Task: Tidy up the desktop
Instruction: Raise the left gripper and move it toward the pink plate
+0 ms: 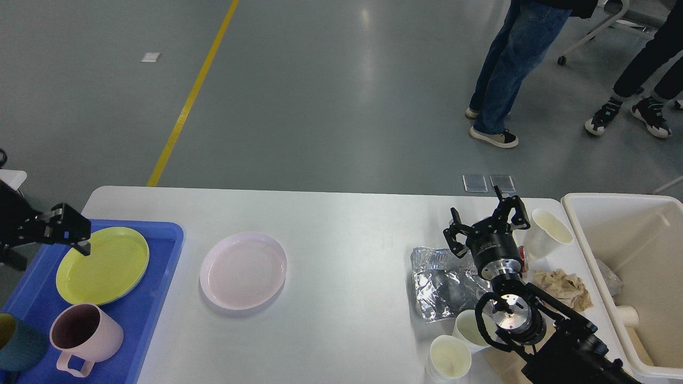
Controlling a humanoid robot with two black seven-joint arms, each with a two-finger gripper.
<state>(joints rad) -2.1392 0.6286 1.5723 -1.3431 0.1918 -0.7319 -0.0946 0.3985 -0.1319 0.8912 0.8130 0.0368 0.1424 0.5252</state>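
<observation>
Right gripper: our right gripper hangs over the desktop with its fingers spread and nothing between them, just above the crumpled foil and beside a tilted paper cup.
Left gripper: our left gripper hovers at the far edge of the blue tray, over the yellow-green plate; it holds nothing, but we cannot tell how its fingers stand.
Desktop: it fills the middle of the view, with the blue tray at its left end and the white bin off its right end.
Done: the pink mug, a teal cup and the yellow-green plate sit in the tray; some rubbish lies in the bin.
Left: we judge the job roughly half finished. The pink plate, right of the tray, belongs in it; the foil, the brown paper wad and the paper cups look bound for the bin.
</observation>
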